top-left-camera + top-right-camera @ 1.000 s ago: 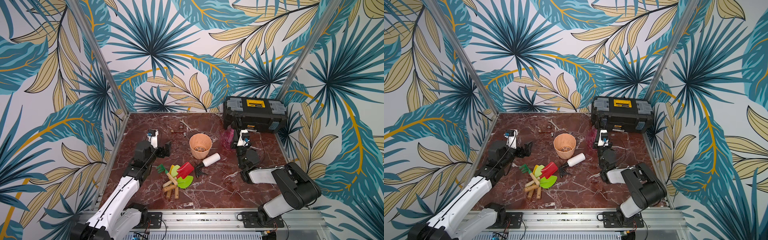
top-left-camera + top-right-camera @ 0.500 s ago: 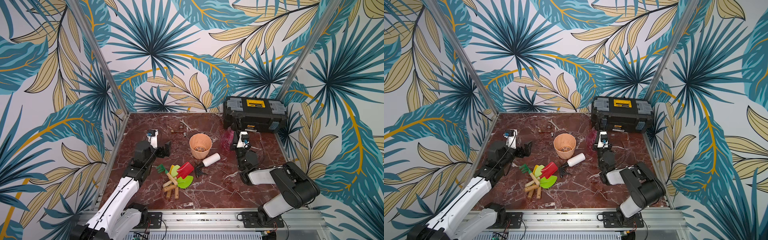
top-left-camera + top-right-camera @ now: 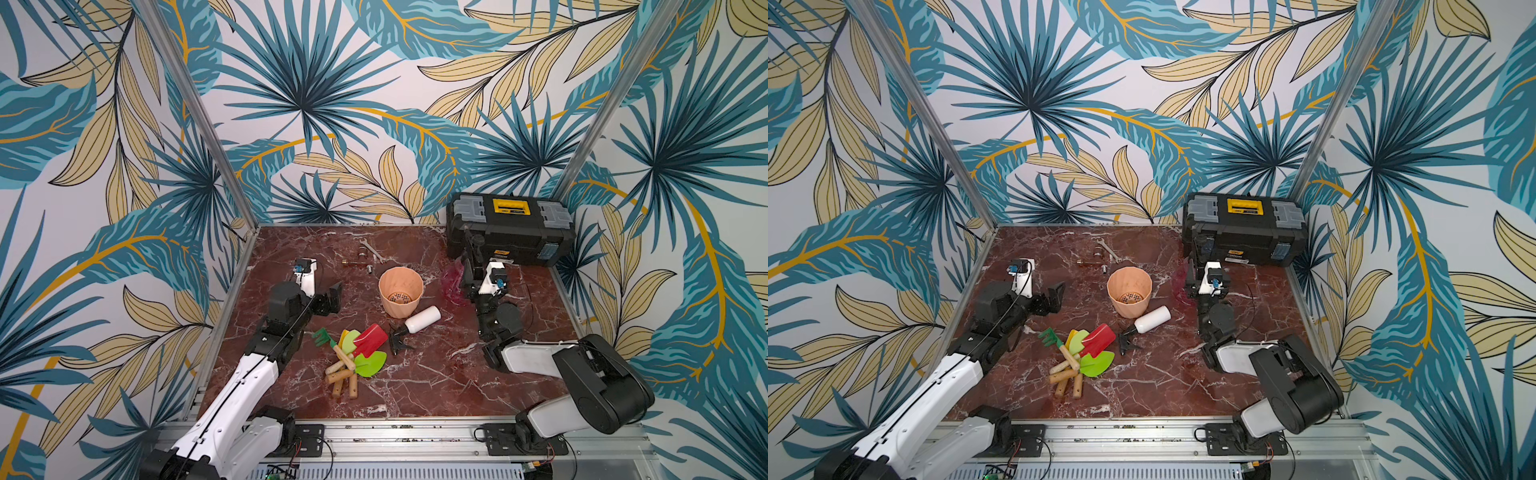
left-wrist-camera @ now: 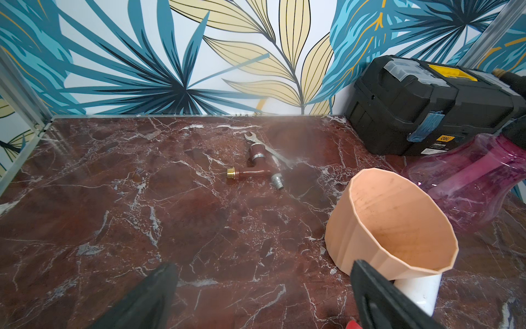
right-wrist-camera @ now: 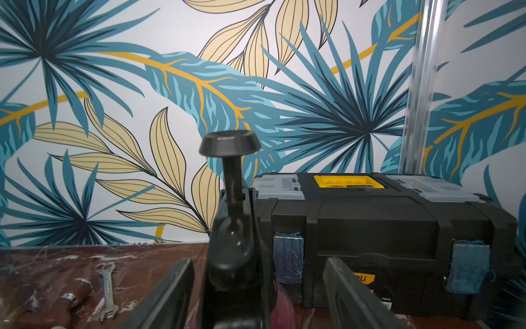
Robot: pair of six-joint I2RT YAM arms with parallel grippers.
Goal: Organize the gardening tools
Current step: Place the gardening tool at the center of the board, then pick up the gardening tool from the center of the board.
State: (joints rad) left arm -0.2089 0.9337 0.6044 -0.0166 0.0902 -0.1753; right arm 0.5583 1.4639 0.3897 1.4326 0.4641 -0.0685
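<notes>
My right end effector (image 5: 257, 263) has just let go. Its fingers were drawn in a second ago and now stand spread on either side of the black pump top of the translucent pink plastic sprayer (image 3: 453, 284), with a clear gap on one side. The sprayer stands upright on the red marble worktop (image 3: 415, 386) between those fingers, and the black-and-yellow plastic toolbox (image 5: 370, 228) is just beyond it. I judge this piece placed, so I should back straight out without tipping it. My left end effector (image 4: 263, 266) hangs wide open and empty, with the ribbed peach plastic pot (image 3: 400, 291) to the right of it. The heap of wooden-handled hand tools with red, yellow and green heads (image 3: 357, 353) lies near it on the base side. They are not yet sorted and probably come next.
</notes>
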